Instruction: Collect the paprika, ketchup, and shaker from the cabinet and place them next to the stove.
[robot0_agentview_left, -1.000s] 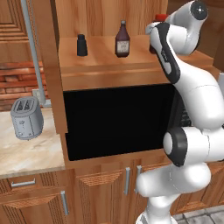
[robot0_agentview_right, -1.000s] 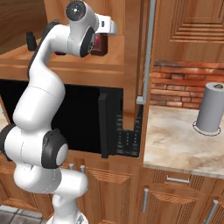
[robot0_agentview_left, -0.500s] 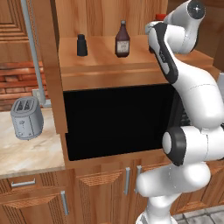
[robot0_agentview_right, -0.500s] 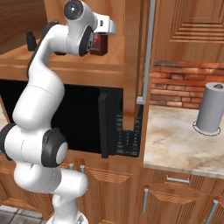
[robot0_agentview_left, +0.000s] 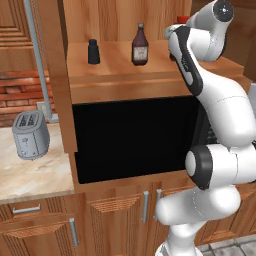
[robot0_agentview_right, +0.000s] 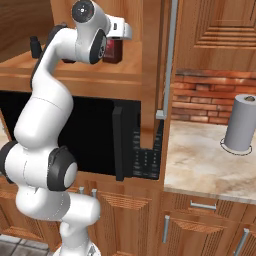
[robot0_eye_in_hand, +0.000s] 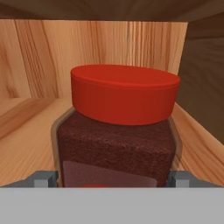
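Note:
The paprika (robot0_eye_in_hand: 124, 144), a dark red-brown jar with a bright red cap, stands at the right end of the cabinet shelf (robot0_agentview_left: 115, 75) and sits right in front of the hand camera. My gripper (robot0_eye_in_hand: 113, 179) is shut on the paprika, one fingertip (robot0_eye_in_hand: 43, 178) pressed to each side of the jar low down. In the right base view the paprika (robot0_agentview_right: 116, 50) sits just under my white hand. The ketchup (robot0_agentview_left: 140, 46) stands mid-shelf and the black shaker (robot0_agentview_left: 93, 52) further left, both untouched. The stove is out of view.
A large black microwave (robot0_agentview_left: 130, 135) lies below the shelf. A grey toaster (robot0_agentview_left: 31, 134) stands on the left counter, a paper towel roll (robot0_agentview_right: 241, 123) on the right counter. The cabinet's tall side panel (robot0_agentview_right: 150, 75) rises close beside the jar.
The jaws have come in slightly onto the jar's sides. The arm and the containers have hardly moved.

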